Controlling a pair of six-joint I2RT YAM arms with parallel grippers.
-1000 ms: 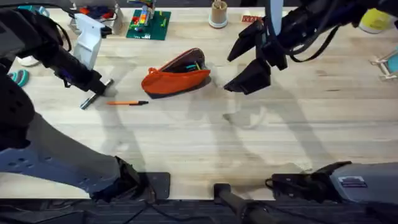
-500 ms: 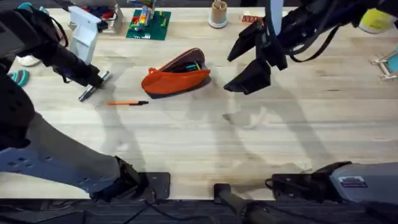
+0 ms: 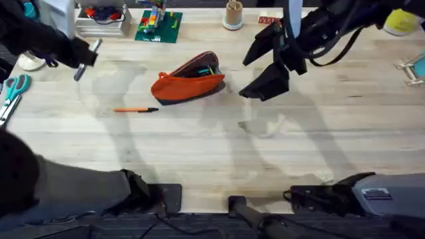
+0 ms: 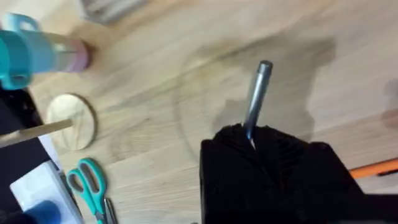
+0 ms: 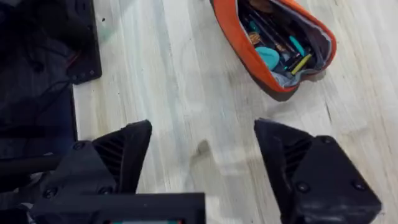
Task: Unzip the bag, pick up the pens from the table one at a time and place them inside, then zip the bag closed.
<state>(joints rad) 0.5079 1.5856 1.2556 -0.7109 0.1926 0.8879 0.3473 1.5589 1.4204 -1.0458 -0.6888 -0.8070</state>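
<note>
At the far left of the table [image 3: 219, 166], teal-handled scissors [image 3: 13, 89] lie near the edge, untouched. Just inboard and above them, the left gripper [image 3: 76, 56] hangs over the wood with its fingers clamped on the grey pen [image 3: 87, 58], whose free end juts up and to the right; the left wrist view shows the same pen [image 4: 256, 93] standing out from between the black fingers, clear of the tabletop. Further right, the orange pen [image 3: 136, 110] lies flat on the planks, just below and to the left of the bag [image 3: 188, 81]. The bag sits in the upper middle of the table with its zipper open; the right wrist view looks into its mouth [image 5: 273, 43], where several coloured items already lie against the grey lining. To its right, the right gripper [image 3: 264, 63] hovers near the bag, its jaws spread wide and holding nothing. The step in hand appears to be carrying the grey pen to the bag. The next move calls for swinging the left arm rightward over the opening, lining the pen up with the long slot before letting go.
</note>
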